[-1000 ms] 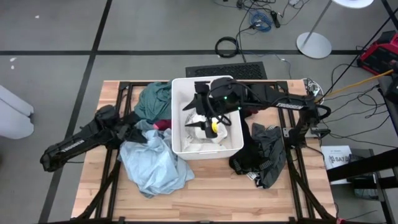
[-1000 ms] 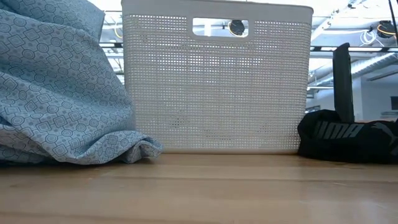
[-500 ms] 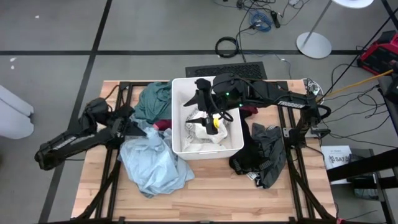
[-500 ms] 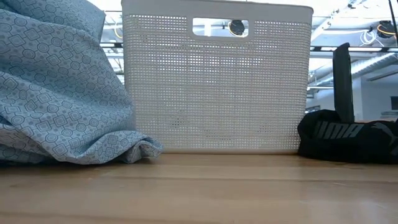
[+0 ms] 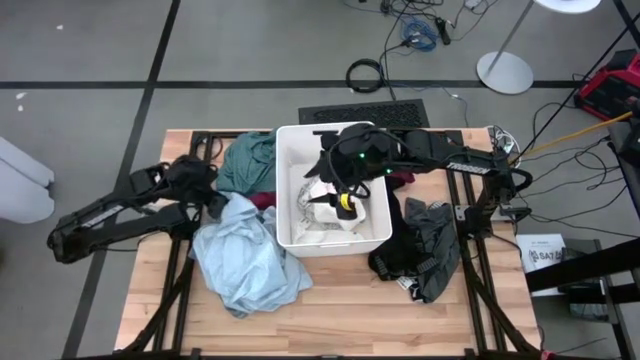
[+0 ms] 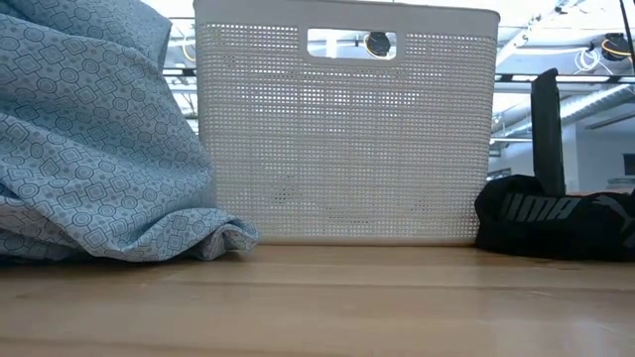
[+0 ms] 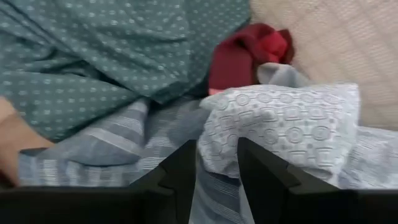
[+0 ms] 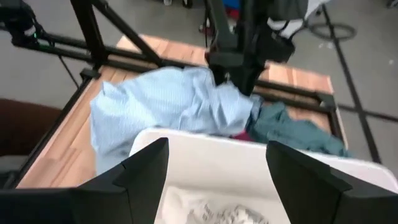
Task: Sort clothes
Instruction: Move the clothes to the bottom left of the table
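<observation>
- While the left claw (image 5: pixel 222 203) sits low at the left side of the white bin (image 5: pixel 287 140), a fold of the light blue garment (image 5: pixel 245 260) lies right at its fingertips (image 7: pixel 180 171) in the left wrist view.
- Those fingers stand a narrow gap apart with the patterned cloth showing in the gap; they do not yet pinch it, but whether they straddle it or are still short of it, I cannot tell.
- From that claw the bulk of the light blue garment spreads toward the near edge of the counter (image 5: pixel 330 310) and slightly right, so a lift would likely drag its long trailing part up from the near side.
- Just beyond the claw on the far side lie a teal garment (image 5: pixel 250 158) and a red piece (image 7: pixel 249 53), both touching the blue cloth and pressed against the bin's left wall.
- The left arm is clearly the nearer one to this heap.
- The right claw (image 5: pixel 340 195) hangs over the inside of the bin, fingers spread wide and holding nothing, above a white-grey garment (image 5: pixel 325 215) lying on the bin floor.
- Right of the bin, a dark pile (image 5: pixel 420 250) of black and grey clothes rests on the counter, well apart from the left claw and nearer the right arm.
</observation>
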